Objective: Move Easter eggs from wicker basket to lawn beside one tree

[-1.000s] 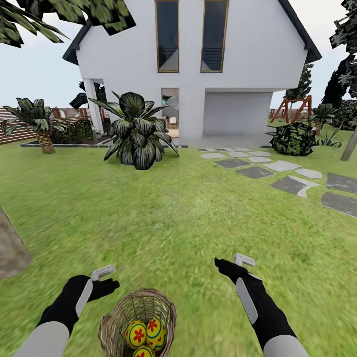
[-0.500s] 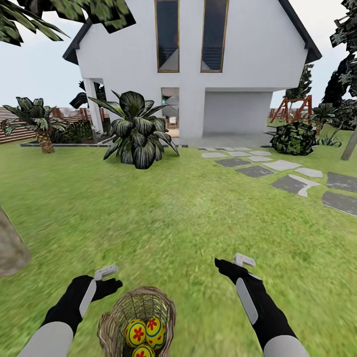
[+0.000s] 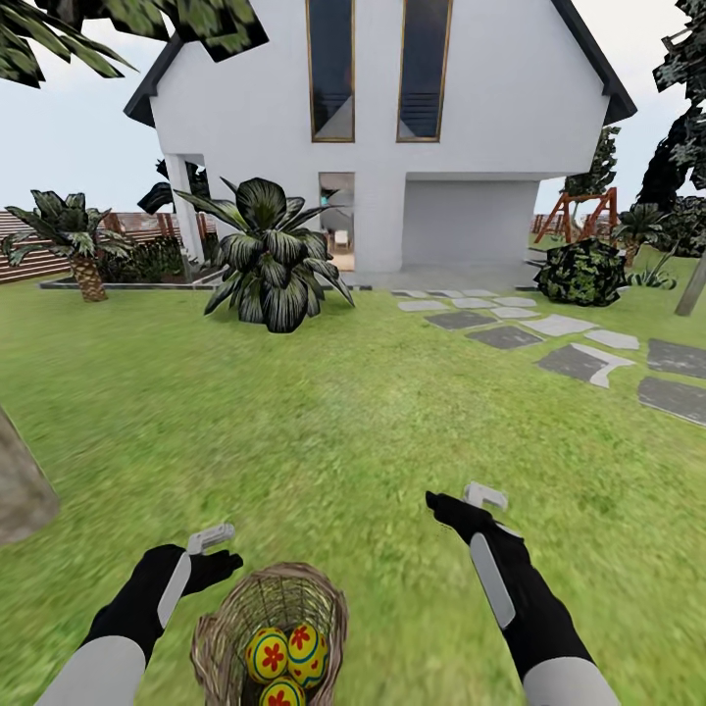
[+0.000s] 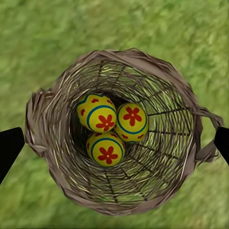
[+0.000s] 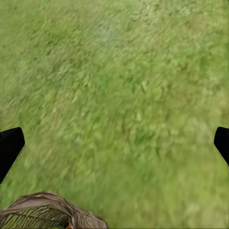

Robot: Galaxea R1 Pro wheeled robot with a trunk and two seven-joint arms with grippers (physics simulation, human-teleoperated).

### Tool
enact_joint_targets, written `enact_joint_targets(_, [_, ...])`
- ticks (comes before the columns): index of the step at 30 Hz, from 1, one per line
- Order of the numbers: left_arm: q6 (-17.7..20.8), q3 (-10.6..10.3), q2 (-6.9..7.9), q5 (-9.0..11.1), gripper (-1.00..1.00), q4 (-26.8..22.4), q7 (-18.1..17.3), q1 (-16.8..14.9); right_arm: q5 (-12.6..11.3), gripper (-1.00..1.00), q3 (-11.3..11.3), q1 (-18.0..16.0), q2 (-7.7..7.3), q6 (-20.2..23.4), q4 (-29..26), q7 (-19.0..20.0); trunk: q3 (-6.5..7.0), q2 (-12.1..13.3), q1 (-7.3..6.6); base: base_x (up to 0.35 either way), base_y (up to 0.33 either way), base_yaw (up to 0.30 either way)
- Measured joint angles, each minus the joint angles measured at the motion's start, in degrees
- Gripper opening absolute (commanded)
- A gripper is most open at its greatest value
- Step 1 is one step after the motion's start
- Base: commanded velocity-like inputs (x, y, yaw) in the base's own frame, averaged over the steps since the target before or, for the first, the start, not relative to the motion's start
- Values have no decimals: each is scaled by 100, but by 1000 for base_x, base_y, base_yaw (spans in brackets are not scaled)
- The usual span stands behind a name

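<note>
The wicker basket (image 3: pixel 270 613) stands on the lawn (image 3: pixel 343 422) just in front of me, with the three Easter eggs (image 3: pixel 284 659) lying together at its bottom. From above, the left wrist view looks straight into the basket (image 4: pixel 157 157) at the eggs (image 4: pixel 112 126). My left gripper (image 3: pixel 221 561) hovers over the basket's middle, open and empty, its black fingertips (image 4: pixel 9 148) spread wide. My right gripper (image 3: pixel 456 505) hangs open over bare grass to the right of the basket, whose rim (image 5: pixel 47 212) shows in the right wrist view. A grey-brown tree trunk (image 3: pixel 20 490) rises at the left edge.
Ahead stands the white gabled house (image 3: pixel 392 147), with a big leafy plant (image 3: pixel 275 260), a short palm (image 3: pixel 83 250) and the slat fence (image 3: pixel 29 250) before it. Stepping stones (image 3: pixel 579 358) cross the grass at the right, near a shrub (image 3: pixel 580 273) and another trunk (image 3: pixel 691 284).
My right gripper has risen and moved a little forward over the grass. The left gripper has stayed at about the same height over the basket. The eggs lie as before.
</note>
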Motion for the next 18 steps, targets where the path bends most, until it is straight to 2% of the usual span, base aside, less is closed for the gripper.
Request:
enact_joint_targets(3, [0, 0, 0, 0, 100, 0, 0, -1, -2, 100, 3, 17, 8, 187, -428, 4, -54, -120, 66, 0, 0, 0])
enact_joint_targets(5, [0, 0, 0, 0, 100, 0, 0, 2, -8, 100, 3, 174, 18, 524, -922, 77, -90, -201, 110, 0, 0, 0])
enact_joint_targets(7, [0, 0, 0, 0, 100, 0, 0, 2, -29, 100, 3, 342, 22, 787, -1351, 279, -126, -281, 154, 0, 0, 0])
enact_joint_targets(10, [0, 0, 0, 0, 100, 0, 0, 1, -118, 100, 5, 607, 22, 1190, -2055, 867, -180, -401, 220, 0, 0, 0])
enact_joint_targets(13, [0, 0, 0, 0, 100, 0, 0, 3, -150, 100, -18, 693, 17, 1441, -2293, 1284, -234, -522, 286, 0, 0, 0])
enact_joint_targets(18, [0, 0, 0, 0, 100, 0, -7, 5, -151, 100, -40, 728, 15, 1566, -2390, 1511, -324, -722, 396, 0, 0, 0])
